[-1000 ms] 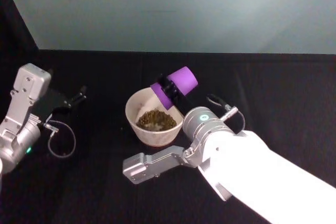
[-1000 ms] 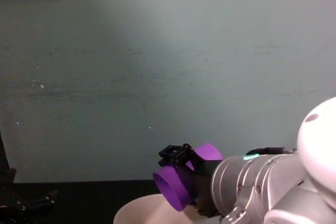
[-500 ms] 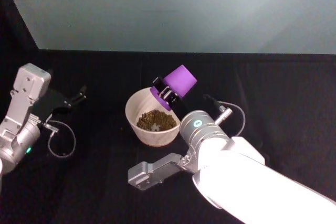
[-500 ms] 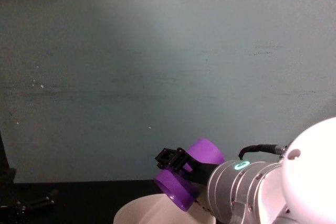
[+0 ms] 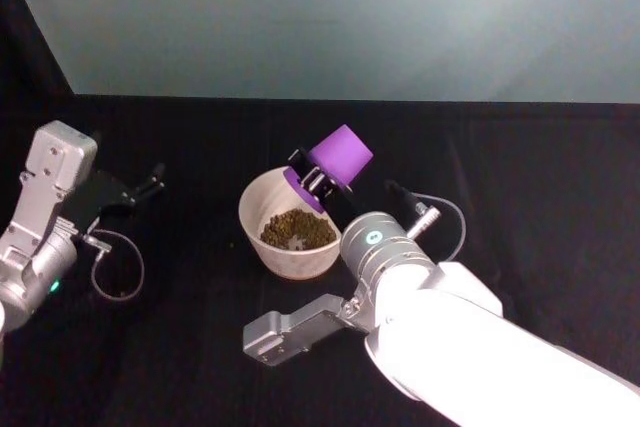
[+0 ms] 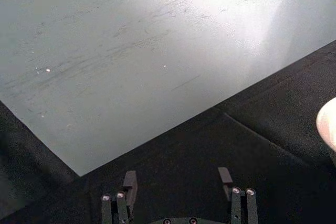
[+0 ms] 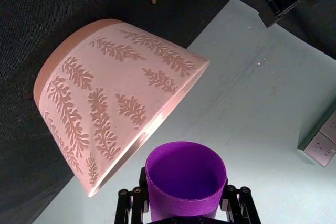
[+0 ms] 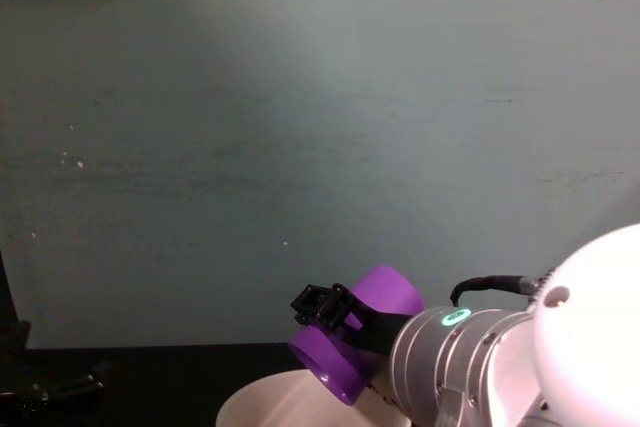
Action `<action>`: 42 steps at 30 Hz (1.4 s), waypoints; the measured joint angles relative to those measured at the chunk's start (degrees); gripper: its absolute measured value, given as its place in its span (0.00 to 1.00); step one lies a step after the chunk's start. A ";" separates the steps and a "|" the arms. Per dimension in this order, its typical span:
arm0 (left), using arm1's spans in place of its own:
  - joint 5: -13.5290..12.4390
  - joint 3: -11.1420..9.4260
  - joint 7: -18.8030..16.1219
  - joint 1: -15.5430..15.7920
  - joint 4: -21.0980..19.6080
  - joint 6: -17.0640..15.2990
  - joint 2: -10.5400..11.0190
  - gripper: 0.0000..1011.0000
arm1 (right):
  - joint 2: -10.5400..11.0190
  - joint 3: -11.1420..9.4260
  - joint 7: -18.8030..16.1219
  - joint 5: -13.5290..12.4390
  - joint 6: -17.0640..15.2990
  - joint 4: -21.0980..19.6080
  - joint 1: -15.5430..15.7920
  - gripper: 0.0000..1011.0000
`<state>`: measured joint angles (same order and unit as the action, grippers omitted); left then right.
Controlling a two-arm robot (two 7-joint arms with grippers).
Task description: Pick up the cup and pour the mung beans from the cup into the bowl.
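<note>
A black-draped table [image 5: 520, 177] spreads out before a pale teal wall [image 5: 350, 17]. The white right arm [image 5: 470, 347] reaches in from the near right toward the middle of the table, while the grey left arm [image 5: 45, 217] sits parked at the far left edge. The bowl [image 5: 290, 265] stands upright at the table's centre, pale pinkish-white, and the right wrist view shows a leaf pattern on its outer wall [image 7: 105, 98]; its rim also peeks up in the chest view [image 8: 260, 402]. The cup [image 5: 338, 159] hangs in the air just above the bowl's far right rim, tipped steeply so that its mouth faces down and into the bowl and its base points up and away. The part of its inside that shows is plain purple [image 7: 184, 192]. The right gripper [image 5: 315, 177] is clamped on the cup near its mouth, one black finger on each side. The left gripper [image 6: 177, 179] hovers over bare cloth well apart from the bowl, fingers spread with nothing between them. The mung beans [image 5: 297, 229] lie heaped in the bottom of the bowl. One brownish speck [image 7: 153, 0] rests on the cloth near the bowl.
</note>
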<state>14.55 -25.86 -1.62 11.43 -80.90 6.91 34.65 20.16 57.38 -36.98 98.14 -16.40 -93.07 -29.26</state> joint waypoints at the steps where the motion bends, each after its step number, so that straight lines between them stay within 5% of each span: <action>1: 0.00 0.00 0.00 0.00 0.00 0.00 0.00 0.99 | -0.02 -0.01 0.00 0.00 0.02 0.00 0.01 0.72; 12: 0.00 0.00 0.00 0.00 0.00 0.00 0.00 0.99 | -0.03 -0.81 1.04 -0.22 -0.75 -0.77 0.60 0.72; 14: 0.00 0.00 0.00 0.00 0.00 0.00 0.00 0.99 | -0.06 -1.77 2.52 -1.09 -1.71 -1.39 1.21 0.72; 17: 0.00 0.00 0.00 0.00 0.00 0.00 0.00 0.99 | -0.47 -5.26 6.47 -5.66 -3.40 -3.18 3.11 0.72; 20: 0.00 0.00 0.00 0.00 0.00 0.00 0.00 0.99 | -1.04 -9.74 10.22 -13.20 -3.71 -5.21 5.24 0.72; 22: 0.00 0.00 0.00 0.00 0.00 0.00 0.00 0.99 | -1.71 -14.68 13.13 -22.46 -2.75 -7.00 7.23 0.72; 23: 0.00 0.00 0.00 0.00 0.00 0.00 0.00 0.99 | -1.71 -14.68 13.13 -22.46 -2.75 -7.00 7.23 0.72; 26: 0.00 0.00 0.00 0.00 0.00 0.00 0.00 0.99 | -3.13 -20.66 15.45 -33.66 -0.64 -8.04 9.45 0.72; 29: 0.00 0.00 0.00 0.00 0.00 0.00 0.00 0.99 | -4.31 -24.30 16.53 -40.58 0.67 -8.29 10.78 0.72; 32: 0.00 0.00 0.00 0.00 0.00 0.00 0.00 0.99 | -6.13 -29.65 17.86 -51.07 3.34 -8.13 12.63 0.72; 33: 0.00 0.00 0.00 0.00 0.00 0.00 0.00 0.99 | -6.13 -29.65 17.86 -51.07 3.34 -8.13 12.63 0.72; 36: 0.00 0.00 0.00 0.00 0.00 0.00 0.00 0.99 | -8.34 -35.16 18.45 -62.43 6.47 -6.97 14.40 0.72; 38: 0.00 0.00 0.00 0.00 0.00 0.00 0.00 0.99 | -9.80 -38.42 18.52 -68.72 8.30 -5.88 15.42 0.72; 39: 0.00 0.01 0.00 0.00 0.00 0.00 0.00 0.99 | -9.80 -38.42 18.52 -68.72 8.30 -5.88 15.42 0.72; 42: 0.00 0.00 0.00 0.00 0.00 0.00 0.00 0.99 | -12.09 -43.49 17.79 -79.84 11.14 -3.39 16.92 0.72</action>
<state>14.55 -25.86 -1.62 11.43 -80.90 6.90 34.65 8.07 13.89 -19.19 18.30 -5.26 -96.46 -12.34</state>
